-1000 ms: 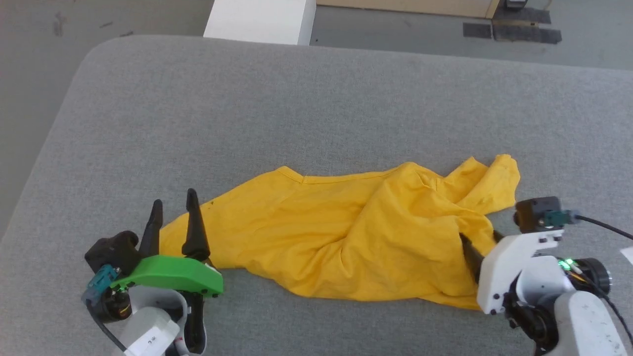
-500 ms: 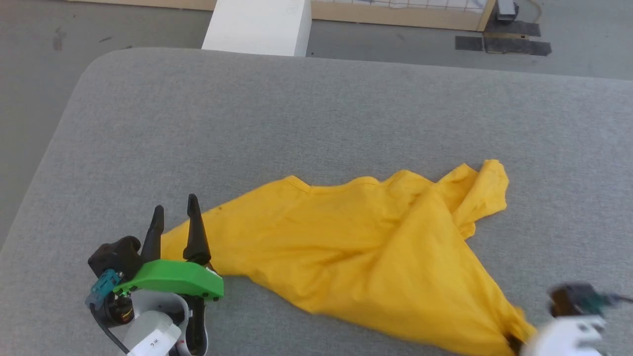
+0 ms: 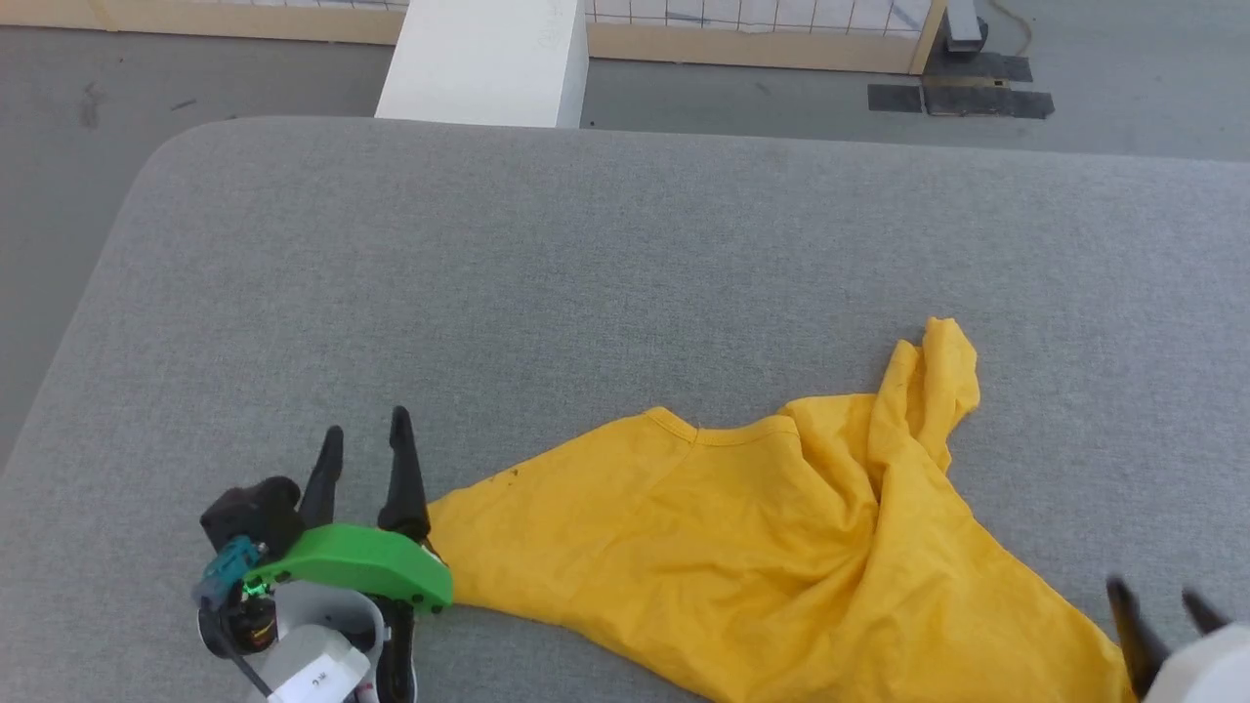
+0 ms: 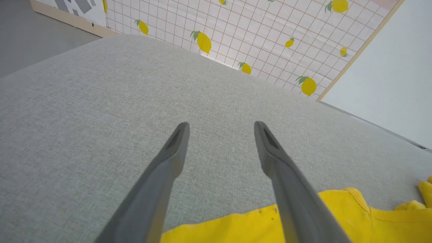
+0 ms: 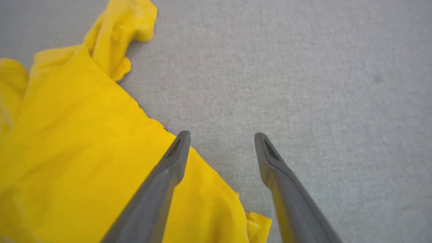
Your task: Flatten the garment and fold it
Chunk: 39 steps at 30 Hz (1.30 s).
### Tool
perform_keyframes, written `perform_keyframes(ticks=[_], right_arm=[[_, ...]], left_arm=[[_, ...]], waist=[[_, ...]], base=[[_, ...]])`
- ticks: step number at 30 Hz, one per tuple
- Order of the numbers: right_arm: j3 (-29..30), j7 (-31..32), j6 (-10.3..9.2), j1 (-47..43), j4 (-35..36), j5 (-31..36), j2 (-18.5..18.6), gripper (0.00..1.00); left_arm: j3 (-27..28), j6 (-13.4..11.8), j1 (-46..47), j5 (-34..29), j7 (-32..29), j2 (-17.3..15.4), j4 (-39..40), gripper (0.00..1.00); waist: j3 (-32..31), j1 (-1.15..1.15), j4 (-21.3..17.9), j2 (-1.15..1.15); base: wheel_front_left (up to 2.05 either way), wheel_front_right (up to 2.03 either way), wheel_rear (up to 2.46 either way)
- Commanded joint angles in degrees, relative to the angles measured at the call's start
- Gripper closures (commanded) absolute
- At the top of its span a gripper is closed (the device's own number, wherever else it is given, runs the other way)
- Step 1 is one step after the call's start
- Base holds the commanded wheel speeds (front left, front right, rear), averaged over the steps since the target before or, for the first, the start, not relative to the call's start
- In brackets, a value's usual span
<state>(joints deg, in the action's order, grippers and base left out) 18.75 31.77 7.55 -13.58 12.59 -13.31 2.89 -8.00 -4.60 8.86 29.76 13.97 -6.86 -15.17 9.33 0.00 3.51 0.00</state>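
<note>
Yellow garment lies bunched; left gripper and right gripper, jaws apart, should pinch opposite edges and pull evenly.

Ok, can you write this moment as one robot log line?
yellow T-shirt: crumpled on grey table, unfolded | left pincer: open, by its left end | right pincer: open, empty, by its right corner

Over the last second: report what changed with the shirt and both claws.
The right claw, then buried in the garment, pulled its near right edge toward the robot, stretching the bunched cloth flatter, then let go; it is now open at that edge. The left claw stayed open at the garment's left end on the grey table.
</note>
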Motion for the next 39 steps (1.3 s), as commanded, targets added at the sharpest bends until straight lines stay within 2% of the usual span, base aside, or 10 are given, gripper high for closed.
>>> perform_keyframes(ticks=[1,3,4,7,14,17,29,30,31,39], right_arm=[[-0.26,-4.17,-0.06,2.04,-0.49,-0.03,-0.02,0.00],[-2.68,-9.06,-0.06,3.15,-0.58,1.54,-0.02,0.00],[-5.20,-13.92,-0.06,4.04,-1.22,3.16,-0.02,0.00],[-7.13,-16.84,-0.06,4.51,-2.10,4.02,-0.02,0.00],[-9.50,-18.00,-0.06,5.27,-3.44,4.78,-0.02,0.00],[-10.36,-17.94,-0.06,5.77,-3.51,4.99,-0.02,0.00],[-13.08,-16.47,-0.06,7.97,-3.95,6.12,-0.02,0.00],[-13.18,-16.29,-0.06,8.48,-4.19,6.26,-0.02,0.00],[-13.21,-16.01,-0.06,9.23,-4.54,6.66,-0.02,0.00],[-11.47,-14.50,-0.06,20.02,-10.14,8.17,0.75,0.00]], left_arm=[[-0.41,0.22,0.08,-0.78,-0.84,-0.67,-0.45,0.00],[-1.11,0.05,-0.21,-1.38,-2.56,-1.55,-0.64,0.00],[-1.87,-0.90,-1.14,-2.45,-6.17,-3.43,-0.66,0.00],[-2.81,-1.83,-2.22,-3.38,-11.31,-5.63,-0.37,0.00],[-5.61,-1.30,-3.31,-1.89,-24.37,-7.63,0.44,0.00],[-6.00,-2.19,-3.14,-1.14,-28.76,-7.81,0.01,0.00],[-7.69,-4.31,0.66,-0.68,-37.15,-7.58,-3.96,0.00],[-8.03,-4.01,1.00,-0.69,-37.68,-7.68,-4.21,0.54],[-8.27,-3.88,1.44,-0.84,-37.90,-7.77,-4.34,1.00],[-4.81,-6.79,2.65,-1.30,-31.36,-8.28,-2.65,1.00]], waist=[[-0.20,0.00,0.18,0.00],[-0.33,0.00,0.45,0.00],[-0.52,0.00,0.83,0.00],[-0.63,0.00,1.36,0.00],[-0.75,0.00,2.12,0.00],[-0.68,0.00,1.99,0.00],[0.53,0.00,0.99,0.00],[0.64,0.00,0.95,0.00],[0.82,0.00,0.93,0.00],[2.51,0.00,2.10,0.00]], base=[[0.00,0.00,0.00],[0.00,0.00,0.00],[0.00,0.00,0.00],[0.00,0.00,0.00],[0.00,0.00,0.00],[0.00,0.00,0.00],[0.00,0.00,0.00],[0.00,0.00,0.00],[0.00,0.00,0.00],[0.00,0.00,0.00]])
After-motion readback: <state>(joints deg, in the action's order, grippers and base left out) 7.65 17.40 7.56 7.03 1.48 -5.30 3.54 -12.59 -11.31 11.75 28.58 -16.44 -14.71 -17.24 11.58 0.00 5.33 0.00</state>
